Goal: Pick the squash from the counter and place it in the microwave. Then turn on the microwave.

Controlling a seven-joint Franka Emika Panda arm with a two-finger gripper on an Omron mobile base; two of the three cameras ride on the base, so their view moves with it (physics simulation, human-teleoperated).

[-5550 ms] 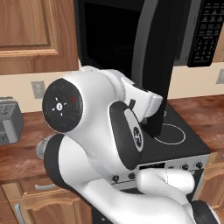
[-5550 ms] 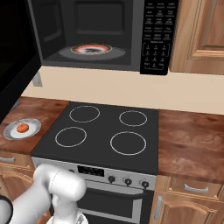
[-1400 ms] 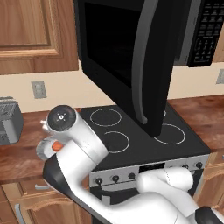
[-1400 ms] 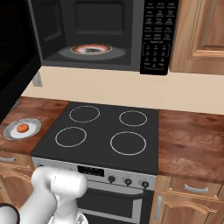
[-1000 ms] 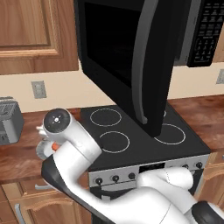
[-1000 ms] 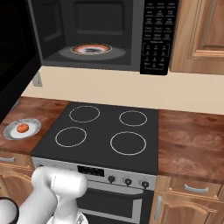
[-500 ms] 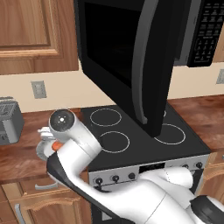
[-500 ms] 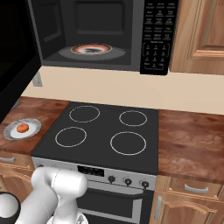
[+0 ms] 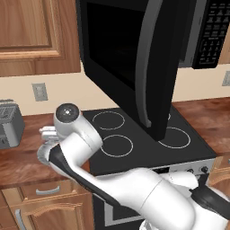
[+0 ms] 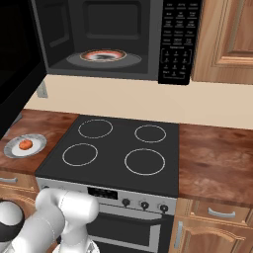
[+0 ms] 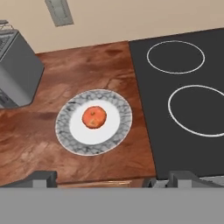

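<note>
Swung left and lower since the earlier frame, the arm now hangs above the plate (image 11: 93, 122). Fingers (image 11: 41, 178) stand wide, holding nothing. Squash (image 11: 94, 117) sits mid-plate on the table (image 11: 52, 148); microwave (image 10: 104, 39) open. Descent pending.

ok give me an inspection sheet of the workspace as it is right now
surface: reddish-brown wooden counter on both sides of a black four-ring stovetop
job's things: squash sits in the middle of a grey-rimmed white plate on the counter, left of the stovetop; microwave above the stovetop, door swung open, turntable visible inside
clutter: grey toaster on the counter beyond the plate
grippers: gripper above the plate, fingers wide apart, holding nothing
cables: nothing seen
surroundings: wooden cabinets, wall outlet, oven front with knobs below the stovetop
</note>
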